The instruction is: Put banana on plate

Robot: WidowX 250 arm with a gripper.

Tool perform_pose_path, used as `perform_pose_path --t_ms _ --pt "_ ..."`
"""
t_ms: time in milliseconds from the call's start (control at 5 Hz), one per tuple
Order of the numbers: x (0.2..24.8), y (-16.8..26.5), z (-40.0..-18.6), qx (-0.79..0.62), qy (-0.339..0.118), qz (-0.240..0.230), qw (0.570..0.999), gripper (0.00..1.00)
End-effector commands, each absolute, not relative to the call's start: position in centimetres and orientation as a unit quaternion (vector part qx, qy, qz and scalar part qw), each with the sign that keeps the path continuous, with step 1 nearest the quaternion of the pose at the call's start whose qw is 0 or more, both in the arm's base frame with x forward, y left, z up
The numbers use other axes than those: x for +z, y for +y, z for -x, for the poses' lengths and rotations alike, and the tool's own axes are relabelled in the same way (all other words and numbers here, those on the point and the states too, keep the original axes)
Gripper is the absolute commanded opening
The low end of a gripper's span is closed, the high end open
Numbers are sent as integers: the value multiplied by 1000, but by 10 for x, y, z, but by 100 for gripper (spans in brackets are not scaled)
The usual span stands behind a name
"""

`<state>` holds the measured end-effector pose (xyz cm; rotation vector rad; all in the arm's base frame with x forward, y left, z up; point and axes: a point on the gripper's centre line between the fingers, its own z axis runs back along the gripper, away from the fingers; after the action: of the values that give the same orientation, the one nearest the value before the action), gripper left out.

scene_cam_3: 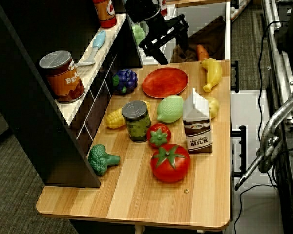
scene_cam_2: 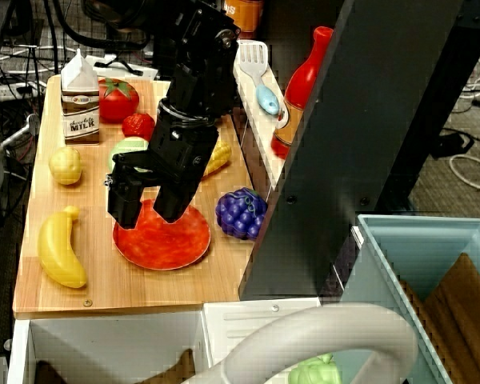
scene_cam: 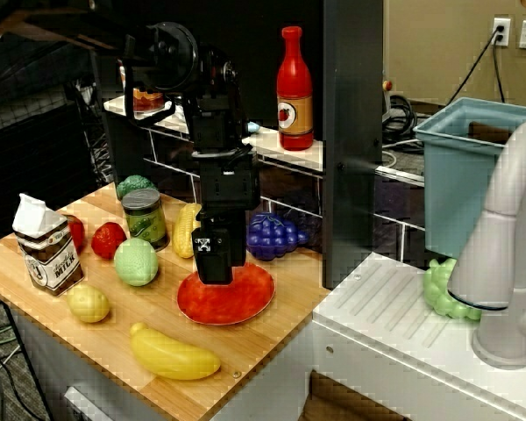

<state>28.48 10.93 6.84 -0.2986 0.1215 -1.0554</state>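
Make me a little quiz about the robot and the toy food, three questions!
1. True or false: the banana lies on the plate.
2. What hangs above the plate? A) gripper B) milk carton C) tomato
3. Fill in: the purple toy beside the plate is a bunch of ____.

Key: 1 false, it lies on the wooden counter; 2 A; 3 grapes.

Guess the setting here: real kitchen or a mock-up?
Most likely a toy kitchen set in a lab. The food is plastic: a banana, grapes and a plate on a small wooden counter, beside a molded play sink with faucet. Loose cables and wall outlets sit behind.
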Motion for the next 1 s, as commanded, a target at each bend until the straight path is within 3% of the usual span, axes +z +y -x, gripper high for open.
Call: perform_pose_path --t_ms 0,400,800 --pt "68 109 -285 -501 58 142 852 100" --pt "113 116 -252 -594 30 103 798 100" --pt "129 129 -207 -642 11 92 761 100"
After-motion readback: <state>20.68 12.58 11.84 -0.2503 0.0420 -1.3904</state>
